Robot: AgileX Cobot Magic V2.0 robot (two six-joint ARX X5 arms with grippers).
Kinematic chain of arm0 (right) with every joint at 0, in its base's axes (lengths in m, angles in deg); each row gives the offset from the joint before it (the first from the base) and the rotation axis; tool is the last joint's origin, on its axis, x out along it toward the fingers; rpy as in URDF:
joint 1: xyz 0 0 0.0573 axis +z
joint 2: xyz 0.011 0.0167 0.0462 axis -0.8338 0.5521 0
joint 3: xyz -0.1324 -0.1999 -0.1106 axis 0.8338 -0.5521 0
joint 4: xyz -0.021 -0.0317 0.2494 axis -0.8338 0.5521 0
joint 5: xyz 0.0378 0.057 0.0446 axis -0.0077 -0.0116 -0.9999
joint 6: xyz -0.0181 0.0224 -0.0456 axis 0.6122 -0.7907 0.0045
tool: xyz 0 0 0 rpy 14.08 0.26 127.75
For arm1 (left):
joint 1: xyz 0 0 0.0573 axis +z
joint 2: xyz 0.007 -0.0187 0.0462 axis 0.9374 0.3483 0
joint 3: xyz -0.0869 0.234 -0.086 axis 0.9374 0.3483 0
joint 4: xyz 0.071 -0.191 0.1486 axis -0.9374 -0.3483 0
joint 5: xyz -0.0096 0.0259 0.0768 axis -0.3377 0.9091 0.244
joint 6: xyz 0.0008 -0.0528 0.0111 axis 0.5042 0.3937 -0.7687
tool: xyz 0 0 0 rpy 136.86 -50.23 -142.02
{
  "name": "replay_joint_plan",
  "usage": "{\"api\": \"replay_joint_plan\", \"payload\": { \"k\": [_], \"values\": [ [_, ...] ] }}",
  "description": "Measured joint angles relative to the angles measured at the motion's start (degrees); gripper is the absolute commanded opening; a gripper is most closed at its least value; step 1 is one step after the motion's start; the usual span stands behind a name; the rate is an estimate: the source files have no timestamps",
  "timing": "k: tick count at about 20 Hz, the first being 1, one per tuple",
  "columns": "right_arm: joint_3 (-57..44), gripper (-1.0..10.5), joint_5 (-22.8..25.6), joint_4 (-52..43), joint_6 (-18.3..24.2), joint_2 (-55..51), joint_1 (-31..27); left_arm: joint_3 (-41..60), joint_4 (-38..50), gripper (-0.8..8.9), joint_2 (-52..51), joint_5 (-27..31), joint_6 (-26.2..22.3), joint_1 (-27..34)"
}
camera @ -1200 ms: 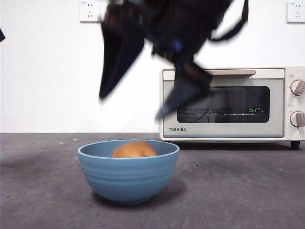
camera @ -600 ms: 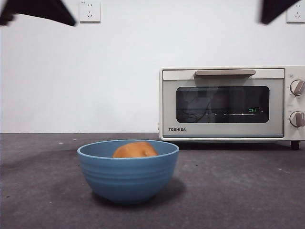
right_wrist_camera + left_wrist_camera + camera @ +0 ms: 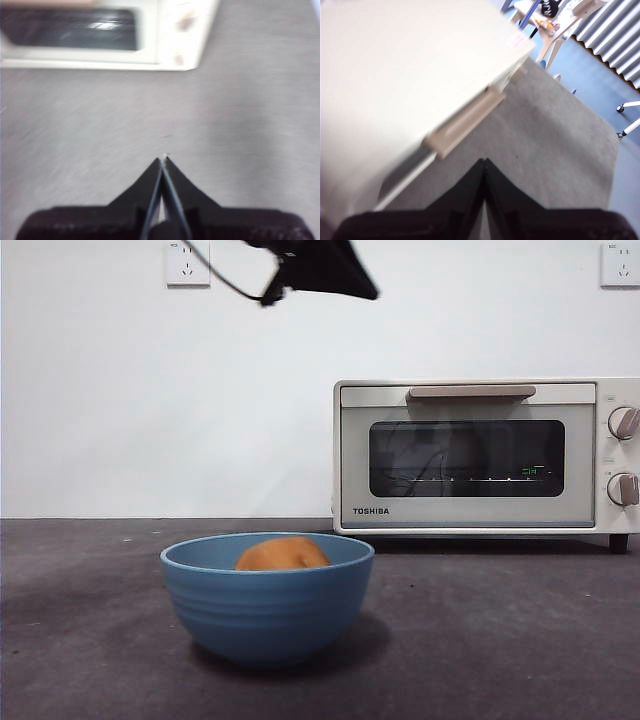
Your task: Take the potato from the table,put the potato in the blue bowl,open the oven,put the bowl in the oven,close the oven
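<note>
Left tool (image 3: 484,165) closed and empty above the oven's (image 3: 395,85) handle edge; right tool (image 3: 162,162) closed over bare table (image 3: 240,115)

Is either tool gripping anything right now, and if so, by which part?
Nothing is held. The left tool is shut empty above the oven near its handle. The right tool is shut empty over the table. The potato sits in the blue bowl.

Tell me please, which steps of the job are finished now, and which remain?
Done: the potato lies in the blue bowl. In hand: the left gripper, shut, hangs above the oven handle. Left: opening the shut door, loading the bowl, closing.
</note>
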State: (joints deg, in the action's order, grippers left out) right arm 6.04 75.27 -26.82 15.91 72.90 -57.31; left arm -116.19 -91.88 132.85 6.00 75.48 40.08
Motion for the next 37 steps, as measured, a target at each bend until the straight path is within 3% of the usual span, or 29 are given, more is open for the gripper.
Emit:
{"api": "replay_joint_plan", "payload": {
  "k": [5, 10, 14, 25, 34, 37],
  "values": [
    [-1.29, -0.1, -7.63, 0.55, 0.22, -5.38, -8.83, -9.27, 1.55, -0.06, 7.78, 7.85, -6.21, -4.44],
    [-6.03, -0.1, -7.5, 2.84, -0.44, -11.87, -10.16, -9.27, 3.67, -0.06, 11.78, 19.17, -20.65, -8.61],
    [-8.72, -0.1, -7.5, 5.4, -1.97, -17.07, -10.16, -9.29, 8.15, -0.06, 12.07, 23.45, -25.09, -9.77],
    [-9.18, -0.1, -8.44, 12.22, -5.4, -25.4, -10.16, -9.42, 9.68, -0.06, 16.61, 26.47, -26.34, -10.54],
    [-9.18, -0.1, -8.66, 11.41, -7.82, -25.57, -10.16, -10.6, 1.42, -0.06, 16.0, 26.45, -19.17, -12.9],
    [-9.18, 0.0, -10.78, 11.28, -8.46, -25.57, -10.16, -10.58, -0.76, -0.06, 16.0, 26.45, -15.87, -15.12]
  ]
}}
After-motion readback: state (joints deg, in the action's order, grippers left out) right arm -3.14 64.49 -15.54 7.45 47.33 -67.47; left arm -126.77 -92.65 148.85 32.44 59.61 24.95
